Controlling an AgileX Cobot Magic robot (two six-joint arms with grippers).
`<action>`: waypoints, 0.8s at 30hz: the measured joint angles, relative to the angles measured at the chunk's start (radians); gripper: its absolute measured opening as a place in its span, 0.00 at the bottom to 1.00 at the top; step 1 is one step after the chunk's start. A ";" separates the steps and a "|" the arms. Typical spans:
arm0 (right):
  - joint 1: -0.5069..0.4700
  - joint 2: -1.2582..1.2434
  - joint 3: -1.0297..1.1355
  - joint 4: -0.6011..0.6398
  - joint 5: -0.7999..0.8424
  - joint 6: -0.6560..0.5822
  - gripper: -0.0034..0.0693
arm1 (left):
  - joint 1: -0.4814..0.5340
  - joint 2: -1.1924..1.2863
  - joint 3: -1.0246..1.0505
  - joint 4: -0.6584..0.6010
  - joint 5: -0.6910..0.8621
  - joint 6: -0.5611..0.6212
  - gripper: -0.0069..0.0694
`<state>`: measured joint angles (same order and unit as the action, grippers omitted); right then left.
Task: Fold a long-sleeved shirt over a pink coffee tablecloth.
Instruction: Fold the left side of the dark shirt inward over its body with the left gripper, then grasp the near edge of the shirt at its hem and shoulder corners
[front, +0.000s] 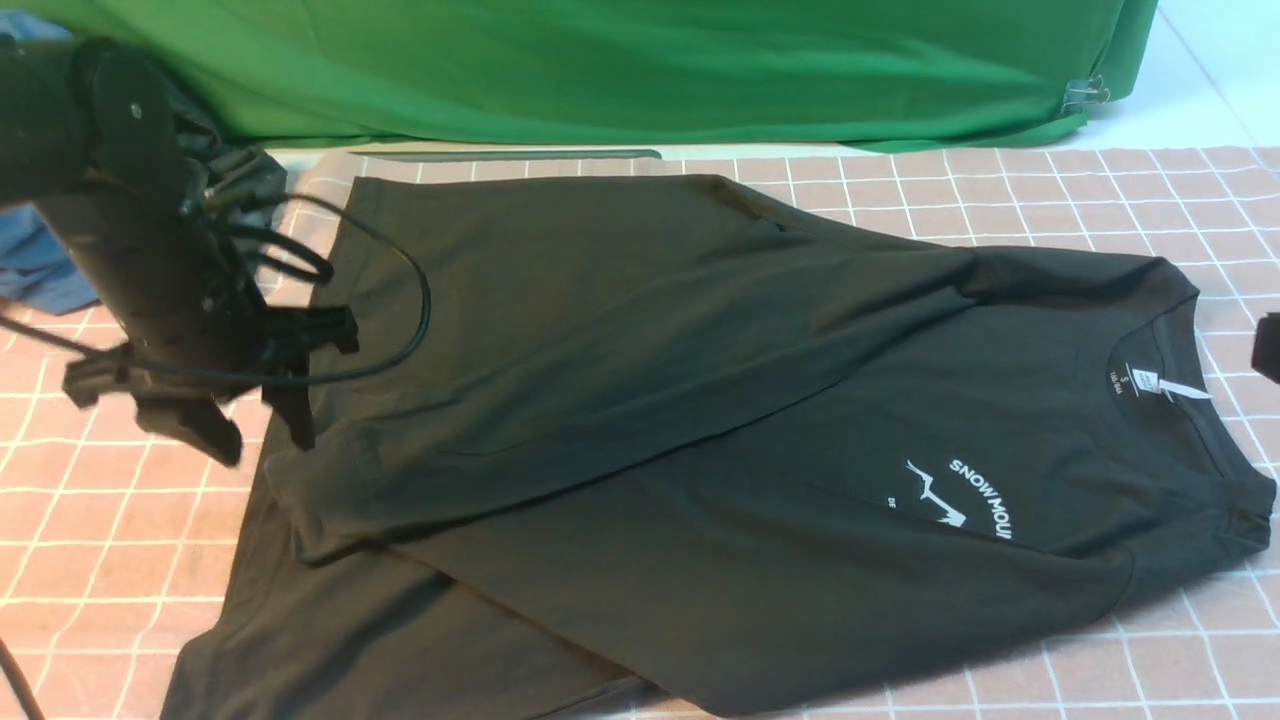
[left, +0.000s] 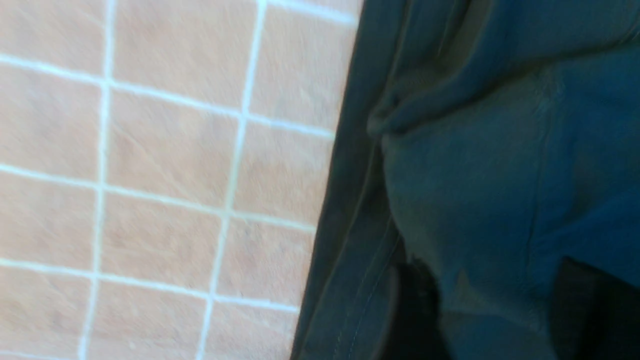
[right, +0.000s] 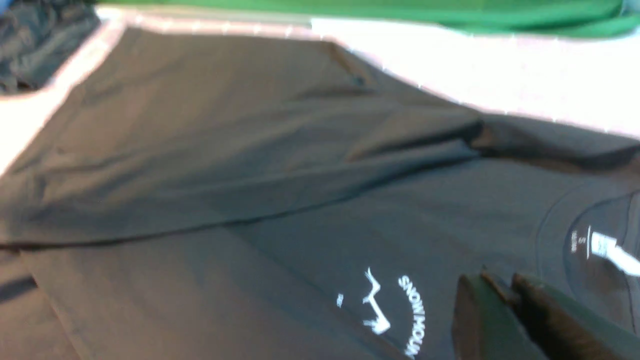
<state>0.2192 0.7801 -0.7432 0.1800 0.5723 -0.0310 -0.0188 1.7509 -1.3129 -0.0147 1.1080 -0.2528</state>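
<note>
The long-sleeved shirt (front: 700, 400) lies flat on the pink coffee tablecloth (front: 1050, 190), neck label (front: 1160, 385) to the right and white logo (front: 960, 495) facing up. One sleeve is folded across the body, and its cuff end (front: 310, 500) is at the left. My left gripper (front: 250, 440) hangs open just over that cuff end. In the left wrist view its dark fingers (left: 415, 310) stand wide apart over the shirt (left: 475, 190). My right gripper (right: 500, 282) is slightly open and empty above the chest, between the logo (right: 395, 315) and the collar. Only its tip (front: 1268, 345) shows at the front view's right edge.
A bright green cloth (front: 640, 70) hangs along the back, with a metal clip (front: 1085, 95) at its right end. A blue garment (front: 40, 270) and a smaller dark garment (front: 245, 175) lie at the far left, behind my left arm. White surface lies past the tablecloth's back right corner.
</note>
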 joint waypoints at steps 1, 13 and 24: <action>-0.011 0.045 -0.043 -0.012 0.036 0.000 0.20 | 0.000 0.000 -0.022 0.000 0.007 -0.005 0.69; -0.152 0.717 -0.600 0.007 0.348 -0.099 0.10 | -0.117 -0.005 -0.117 -0.166 -0.006 0.058 0.36; -0.112 1.216 -0.948 0.050 0.322 -0.158 0.10 | -0.189 0.052 -0.117 -0.208 -0.098 0.051 0.11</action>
<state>0.1068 1.9958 -1.6912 0.2303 0.8941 -0.1893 -0.2075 1.8032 -1.4298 -0.2229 1.0098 -0.2021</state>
